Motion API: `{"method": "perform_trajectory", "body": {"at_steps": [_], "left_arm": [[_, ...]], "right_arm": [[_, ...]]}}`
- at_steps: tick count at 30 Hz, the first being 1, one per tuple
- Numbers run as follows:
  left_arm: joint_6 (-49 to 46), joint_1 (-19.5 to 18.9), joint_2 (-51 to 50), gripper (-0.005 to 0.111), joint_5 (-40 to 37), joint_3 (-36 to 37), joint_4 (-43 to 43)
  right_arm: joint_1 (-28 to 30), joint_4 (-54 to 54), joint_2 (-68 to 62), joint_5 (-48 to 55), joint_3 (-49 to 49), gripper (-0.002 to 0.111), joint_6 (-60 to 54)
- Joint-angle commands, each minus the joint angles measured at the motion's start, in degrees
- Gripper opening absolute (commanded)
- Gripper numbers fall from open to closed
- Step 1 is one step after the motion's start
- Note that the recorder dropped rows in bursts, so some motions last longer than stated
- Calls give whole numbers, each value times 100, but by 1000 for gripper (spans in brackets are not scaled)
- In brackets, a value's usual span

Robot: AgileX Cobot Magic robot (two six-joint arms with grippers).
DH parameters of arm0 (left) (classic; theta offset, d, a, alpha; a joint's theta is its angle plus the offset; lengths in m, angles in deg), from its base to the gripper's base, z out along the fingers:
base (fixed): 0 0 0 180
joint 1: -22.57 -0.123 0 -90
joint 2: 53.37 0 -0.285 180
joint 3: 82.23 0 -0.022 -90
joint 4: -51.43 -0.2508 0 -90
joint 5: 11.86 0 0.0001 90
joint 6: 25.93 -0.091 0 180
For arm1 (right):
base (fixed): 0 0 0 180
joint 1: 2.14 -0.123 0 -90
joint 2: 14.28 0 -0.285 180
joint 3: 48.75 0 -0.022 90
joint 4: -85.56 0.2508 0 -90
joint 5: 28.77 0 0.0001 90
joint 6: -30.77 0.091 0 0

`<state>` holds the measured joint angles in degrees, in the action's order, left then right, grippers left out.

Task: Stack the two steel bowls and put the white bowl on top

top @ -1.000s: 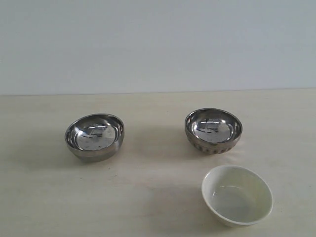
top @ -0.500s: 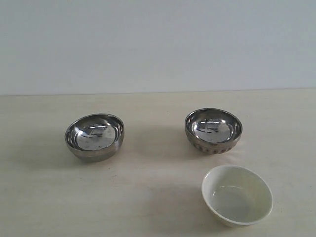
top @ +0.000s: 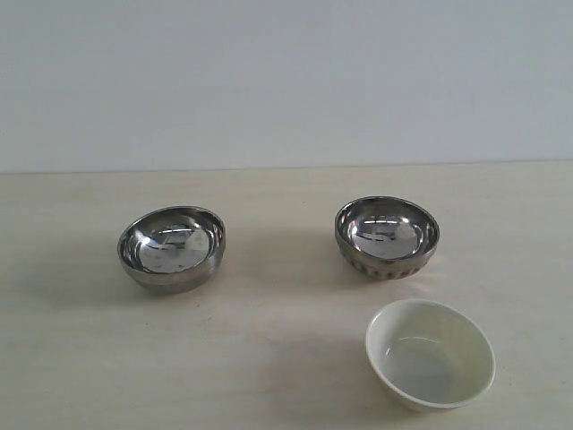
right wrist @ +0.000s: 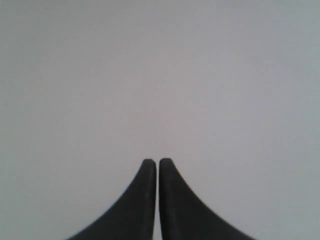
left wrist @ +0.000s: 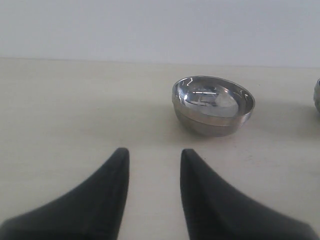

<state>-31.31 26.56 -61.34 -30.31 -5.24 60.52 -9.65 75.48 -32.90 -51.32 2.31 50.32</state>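
Left gripper (left wrist: 153, 152) — parted by a narrow gap, nothing between its two matte-black fingers, each broad at the root and curving to a blunt tip. Low over a pale cream table (left wrist: 60, 110) with a faint grain. Ahead of the fingertips and somewhat aside from their line, clear of them, the smooth bowl (left wrist: 213, 106): upright, round, mirror-bright steel, with a thin rim, a fine band just under it and bright reflections inside. Farther out on that same side, only a sliver of the ribbed bowl (left wrist: 318, 95) at the frame's edge.

Right gripper (right wrist: 157, 161) — closed to a hairline slit, gripping nothing; same curved black fingers, tips side by side. Before it, just a flat, featureless pale grey surface.

From the exterior view: smooth bowl (top: 171, 248) and ribbed bowl (top: 387, 237) well apart, both upright and unstacked, the second with vertical fluting around its lower side below a plain polished band. White bowl (top: 430, 354) near the ribbed one, on the camera's side of it, not touching; glossy, smooth-walled, plain, softly rounded at the rim. Plain grey-white wall (top: 286, 81) behind the table. Where the white bowl lies from either gripper: cannot tell.
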Motion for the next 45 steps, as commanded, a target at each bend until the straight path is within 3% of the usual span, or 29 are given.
{"method": "perform_trajectory", "body": {"at_steps": [1, 7, 14, 15, 19, 21, 29, 45], "left_arm": [[-16, -16, 19, 32, 38, 23, 7], [-16, -16, 19, 32, 38, 23, 7], [-16, -16, 19, 32, 38, 23, 7], [-16, -16, 19, 32, 38, 23, 7], [-16, -16, 19, 32, 38, 23, 7], [-16, -16, 19, 32, 38, 23, 7], [-16, -16, 19, 32, 38, 23, 7], [-16, -16, 19, 32, 38, 23, 7]], "right_arm": [[14, -106, -1045, 1637, -764, 0, -3], [-33, -106, -2663, 3480, -1751, 0, -141], [-841, 103, -4473, 4116, -2407, 5, -559], [-996, 172, -4667, 4015, -2407, 10, -559], [-1992, 548, -5922, 3074, -2423, 71, -559], [-2309, 576, -6581, 2732, -2560, 82, -470], [-3303, 613, -8648, 2008, -3480, 82, -47], [-3492, 627, -11035, 1361, -5068, 82, 1016]]}}
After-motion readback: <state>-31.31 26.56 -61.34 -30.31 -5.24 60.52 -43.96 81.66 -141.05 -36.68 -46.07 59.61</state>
